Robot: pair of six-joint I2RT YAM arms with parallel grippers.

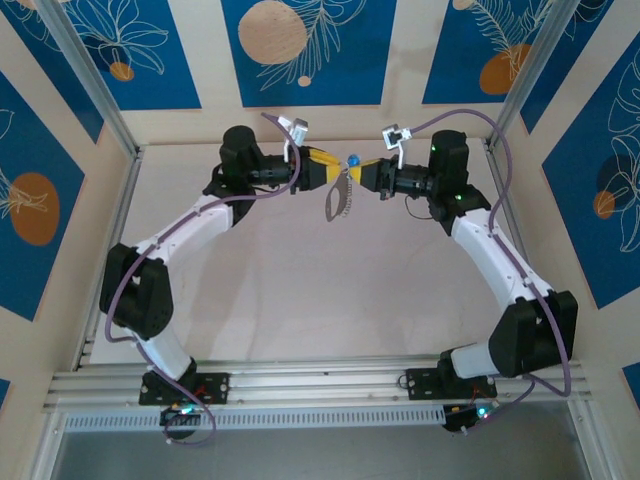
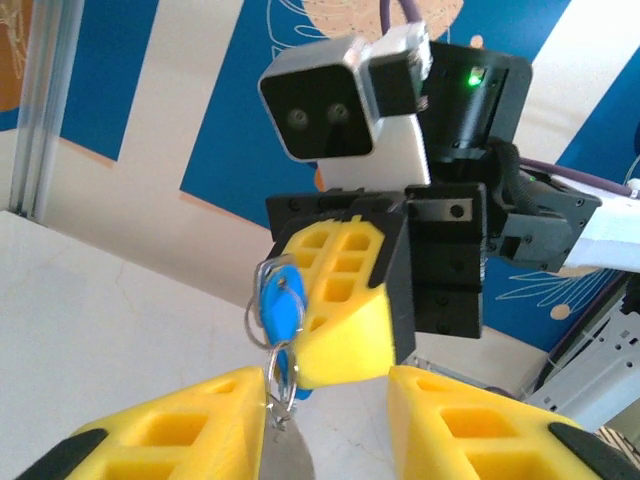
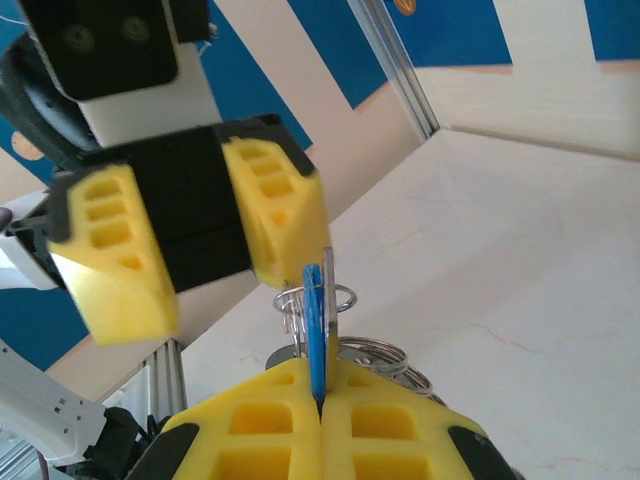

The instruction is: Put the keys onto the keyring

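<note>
Key (image 3: 315, 320): bright blue head. Keyring (image 1: 338, 198): grey-silver metal. Left gripper (image 3: 195, 235), right gripper (image 3: 320, 420): yellow fingers, black mounts. Arms (image 1: 195, 215): white links, black joints. Cable (image 2: 575, 176): purple. Table (image 1: 320, 290): pale cream. Walls (image 1: 210, 50): beige with blue panels; white leaf line-drawings, orange and tan discs on blue.

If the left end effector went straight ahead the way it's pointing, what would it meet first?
Probably the blue key, pinched in the right end effector facing it; depth is unclear.
</note>
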